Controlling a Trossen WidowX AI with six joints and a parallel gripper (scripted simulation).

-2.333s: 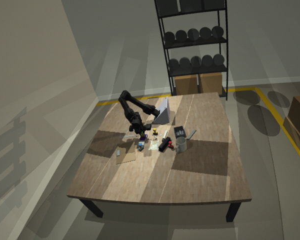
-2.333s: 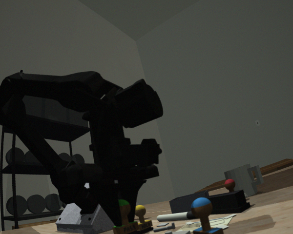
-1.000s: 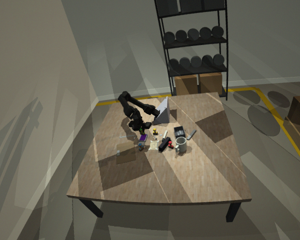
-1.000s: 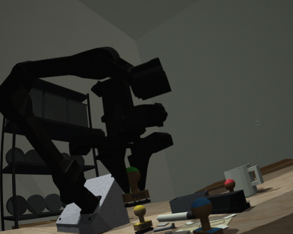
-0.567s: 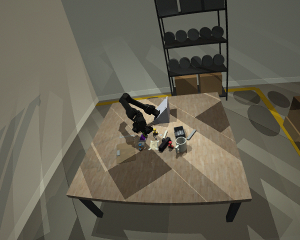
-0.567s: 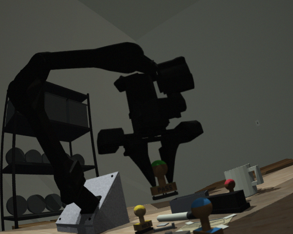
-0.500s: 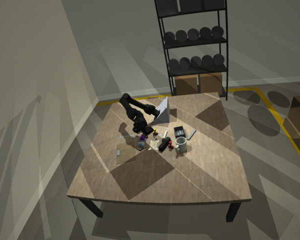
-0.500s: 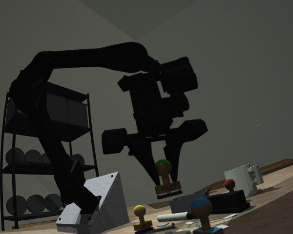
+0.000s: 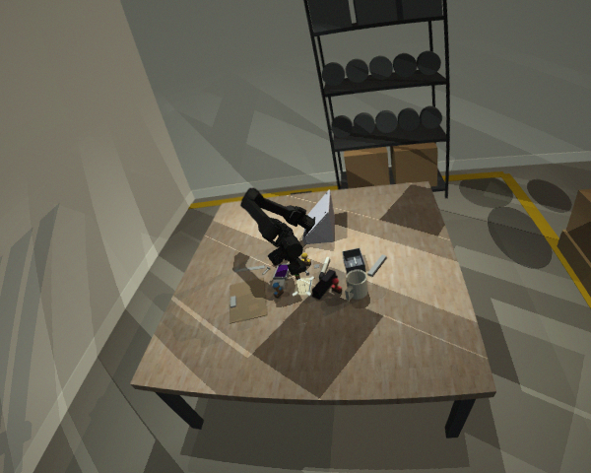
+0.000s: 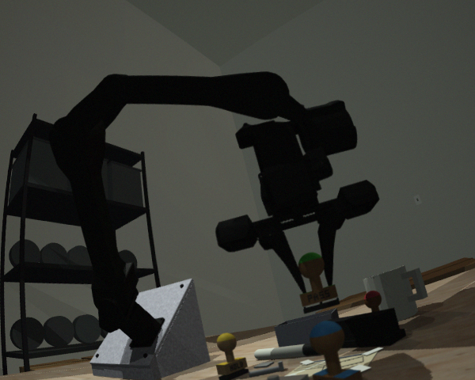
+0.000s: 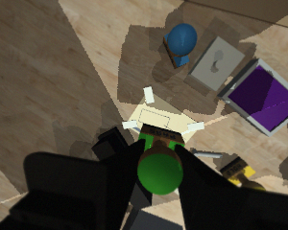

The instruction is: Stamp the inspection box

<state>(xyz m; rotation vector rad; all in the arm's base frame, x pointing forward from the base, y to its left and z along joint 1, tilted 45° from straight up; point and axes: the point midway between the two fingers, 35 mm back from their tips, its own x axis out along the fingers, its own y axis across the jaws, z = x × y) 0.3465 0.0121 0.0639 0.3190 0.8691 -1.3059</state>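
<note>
My gripper [image 10: 317,287] [image 11: 159,146] is shut on the PASS stamp [image 10: 310,261] [image 11: 160,173], which has a green knob and wooden block. The stamp hangs above the bench, tilted slightly; its underside is hidden. The pale card [image 11: 184,120] [image 9: 302,286] is taped to the bench, partly covered by the stamp in the wrist view. An outlined box [image 11: 156,113] shows on it, just beyond the stamp block; I see no print inside. The open purple ink pad [image 11: 266,98] [image 9: 282,271] lies to the right of the card in the wrist view.
A blue-knobbed stamp [image 11: 182,39] [image 10: 327,335] and a grey lid [image 11: 223,59] are near the pad. A yellow HOLD stamp [image 10: 226,342], a marker [image 10: 283,351], a black block [image 9: 323,284], a red-knobbed stamp [image 10: 372,299], an open tray [image 10: 303,328] and a mug [image 9: 357,285] stand around the card.
</note>
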